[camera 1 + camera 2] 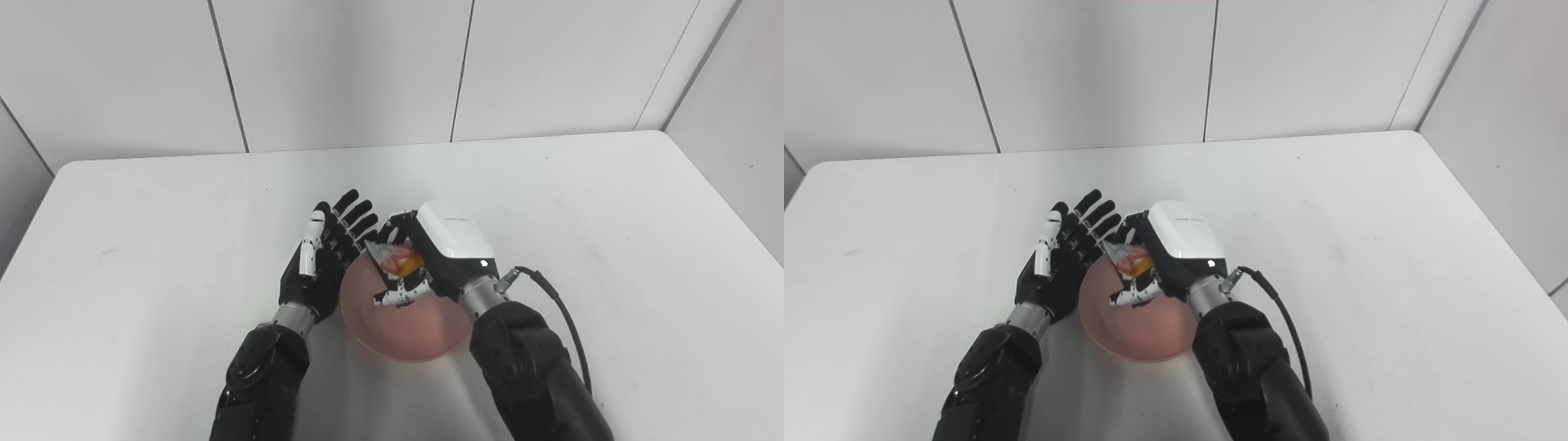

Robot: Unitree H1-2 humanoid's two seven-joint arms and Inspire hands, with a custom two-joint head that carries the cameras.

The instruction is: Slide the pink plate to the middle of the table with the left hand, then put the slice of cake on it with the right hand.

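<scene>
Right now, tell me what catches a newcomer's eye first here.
The pink plate near the table's middle stands out. Over its far edge the right hand holds a slice of cake. The left hand, fingers spread, sits against the plate's left side.

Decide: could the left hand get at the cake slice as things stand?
Probably yes. The right hand has its fingers closed round the cake slice above the pink plate; the left hand rests open beside them.

I see white table [612, 202] w/ rounded corners, faint scuff marks. Behind table: white panelled wall [343, 67] w/ dark seams. Right of table, more wall.
</scene>
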